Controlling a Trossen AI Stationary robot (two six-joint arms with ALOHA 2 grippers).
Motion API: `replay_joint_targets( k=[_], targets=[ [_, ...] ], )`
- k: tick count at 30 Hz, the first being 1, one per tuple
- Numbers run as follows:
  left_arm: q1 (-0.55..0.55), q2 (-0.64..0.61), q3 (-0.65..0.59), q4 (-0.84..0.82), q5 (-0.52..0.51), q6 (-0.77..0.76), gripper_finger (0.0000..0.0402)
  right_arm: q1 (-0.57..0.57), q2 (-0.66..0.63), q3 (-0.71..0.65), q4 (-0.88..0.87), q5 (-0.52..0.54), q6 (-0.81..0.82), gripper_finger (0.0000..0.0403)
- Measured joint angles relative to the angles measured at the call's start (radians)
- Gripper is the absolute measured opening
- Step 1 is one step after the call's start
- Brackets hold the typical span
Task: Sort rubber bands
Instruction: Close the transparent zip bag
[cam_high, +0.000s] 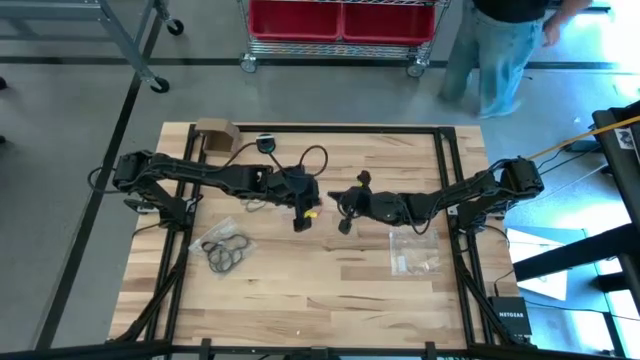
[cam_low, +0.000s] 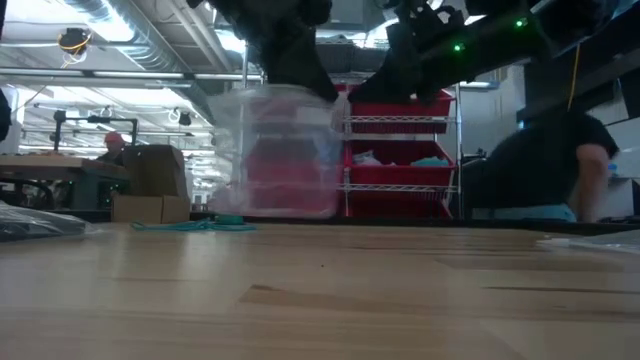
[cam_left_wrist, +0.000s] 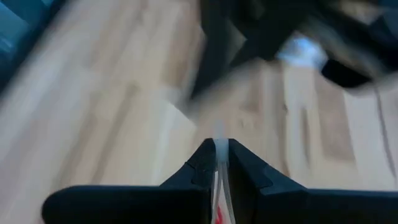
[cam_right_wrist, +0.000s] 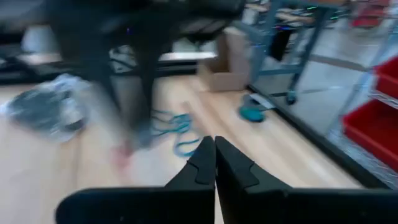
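A clear plastic bag (cam_low: 285, 150) with red showing in it hangs above the middle of the table. My left gripper (cam_high: 303, 212) is shut on its top. My right gripper (cam_high: 345, 207) faces it from the right with its fingers (cam_right_wrist: 214, 146) shut and nothing visible between them. In the low view its tip stands at the bag's top right corner (cam_low: 340, 100). Teal rubber bands (cam_low: 190, 225) lie loose on the table under the left arm. Black rubber bands lie in a clear bag (cam_high: 225, 248) at the near left. My left gripper pinches a thin edge of the clear bag (cam_left_wrist: 219, 146) between its two fingers, coming from the table's left and slanting down. The bag hangs below the fingers, clear of the table. Whether my right gripper touches the bag's corner, I cannot tell.
Another clear bag (cam_high: 413, 250) lies flat at the right of the table. A cardboard box (cam_high: 215, 133) and a small round black thing (cam_high: 265, 143) sit at the far edge. A person (cam_high: 500, 50) stands beyond the table, next to a rack with red bins (cam_high: 340, 20).
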Motion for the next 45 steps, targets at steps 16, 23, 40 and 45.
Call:
replay_joint_targets(
  k=[16, 23, 40, 45],
  targets=[
    [-0.004, -0.025, -0.003, -0.049, -0.001, 0.014, 0.0017, -0.009, -0.032, 0.002, -0.096, -0.235, 0.091, 0.0039],
    [-0.004, -0.028, -0.003, -0.039, -0.001, 0.034, 0.0017, -0.038, -0.032, 0.002, -0.048, -0.357, 0.037, 0.0107],
    [-0.02, -0.028, -0.003, -0.032, 0.007, 0.028, 0.0017, -0.076, 0.004, 0.001, 0.051, -0.477, -0.066, 0.0058],
    [-0.02, -0.027, -0.004, -0.04, 0.008, 0.027, 0.0017, -0.076, 0.03, 0.001, 0.058, -0.477, -0.087, 0.0016]
  ],
)
